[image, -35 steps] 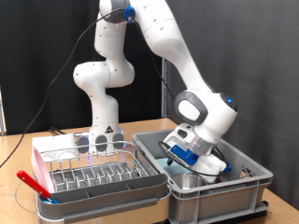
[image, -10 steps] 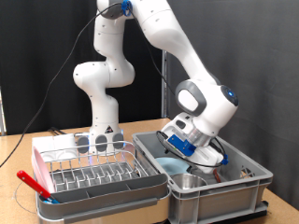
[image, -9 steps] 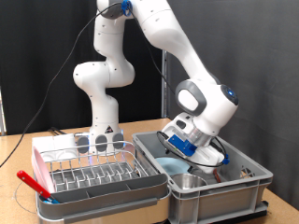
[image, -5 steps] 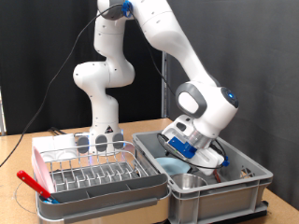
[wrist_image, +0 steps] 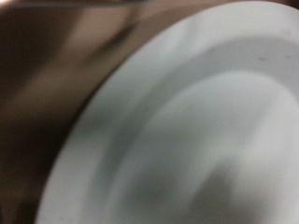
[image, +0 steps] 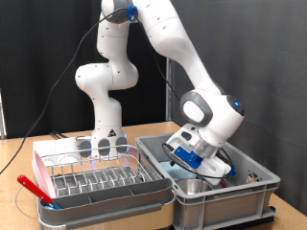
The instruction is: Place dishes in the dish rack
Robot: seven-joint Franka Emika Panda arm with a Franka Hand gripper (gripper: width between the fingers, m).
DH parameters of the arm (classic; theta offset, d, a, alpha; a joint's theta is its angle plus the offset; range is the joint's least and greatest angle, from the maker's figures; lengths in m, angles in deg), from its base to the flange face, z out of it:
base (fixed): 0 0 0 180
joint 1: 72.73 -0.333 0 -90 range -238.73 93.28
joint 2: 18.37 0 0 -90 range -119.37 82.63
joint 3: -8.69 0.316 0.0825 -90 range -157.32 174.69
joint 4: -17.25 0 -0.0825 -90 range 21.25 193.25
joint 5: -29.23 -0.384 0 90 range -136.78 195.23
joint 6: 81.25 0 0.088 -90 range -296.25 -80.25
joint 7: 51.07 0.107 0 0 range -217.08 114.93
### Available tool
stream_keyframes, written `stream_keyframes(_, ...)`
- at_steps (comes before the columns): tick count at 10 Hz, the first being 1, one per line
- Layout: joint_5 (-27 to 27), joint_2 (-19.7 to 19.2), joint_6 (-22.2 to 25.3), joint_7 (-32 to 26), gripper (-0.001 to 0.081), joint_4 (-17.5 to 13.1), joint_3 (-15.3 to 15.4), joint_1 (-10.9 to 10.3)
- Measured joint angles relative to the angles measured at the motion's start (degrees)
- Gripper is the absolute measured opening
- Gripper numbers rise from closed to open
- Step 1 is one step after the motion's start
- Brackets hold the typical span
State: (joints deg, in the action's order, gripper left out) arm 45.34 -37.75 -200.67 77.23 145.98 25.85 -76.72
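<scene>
Down inside the grey crate (image: pixel 251 182) on the exterior view's right, my gripper (image: pixel 195 172) hung just over the pale blue plate (wrist_image: pixel 201 131), which filled the wrist view. I could not tell how far my fingers were parted, nor whether they held anything. That plate looked stiff, smooth, likely slippery and breakable; its thin rim seemed the place to pinch. A steel bowl (image: pixel 192 187) sat beside it, crowding the approach. The dish rack (image: pixel 96 179) waited alongside, with a red-handled utensil (image: pixel 34 190) at its near corner.
</scene>
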Motion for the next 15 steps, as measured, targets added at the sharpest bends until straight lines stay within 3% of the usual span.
stream_keyframes(15, 0.53, -0.30, -0.85, -0.07, 0.0809, 0.36, -0.20, 0.43)
